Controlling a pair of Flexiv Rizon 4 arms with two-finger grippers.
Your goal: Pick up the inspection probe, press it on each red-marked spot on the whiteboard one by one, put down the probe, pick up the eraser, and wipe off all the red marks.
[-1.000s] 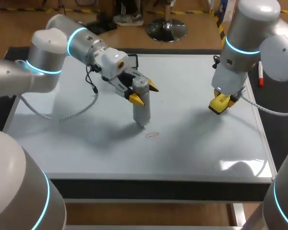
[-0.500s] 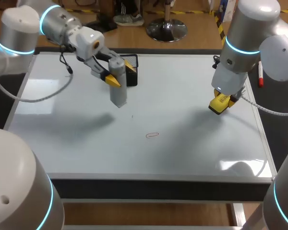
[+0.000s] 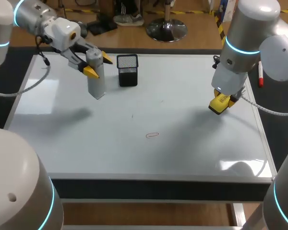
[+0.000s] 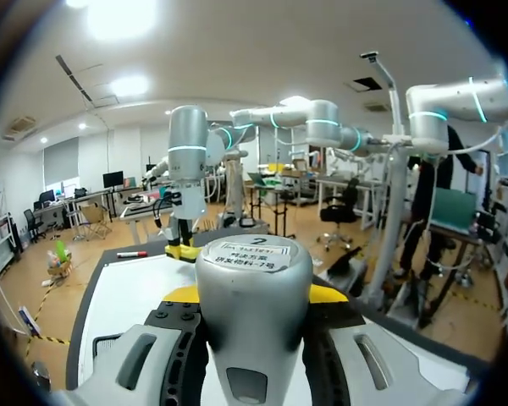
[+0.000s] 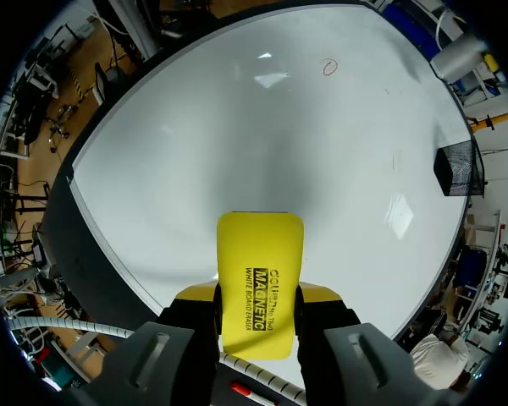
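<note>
Probe (image 3: 96,79) carried back — beside holder (image 3: 127,70).

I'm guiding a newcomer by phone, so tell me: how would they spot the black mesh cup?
Find the whiteboard covering the table and follow its far edge, left of the middle. A small black mesh cup stands there, beside the grey probe held in the left hand. Nothing else on the board is dark and see-through.

the probe (image 3: 96,81) sits in the left gripper (image 3: 99,65) over the whiteboard's (image 3: 192,158) far left, just left of the holder (image 3: 127,70). the mark (image 3: 152,135) lies front-centre. the eraser (image 3: 218,104), in the right gripper (image 5: 258,292), is over the right side.
</note>
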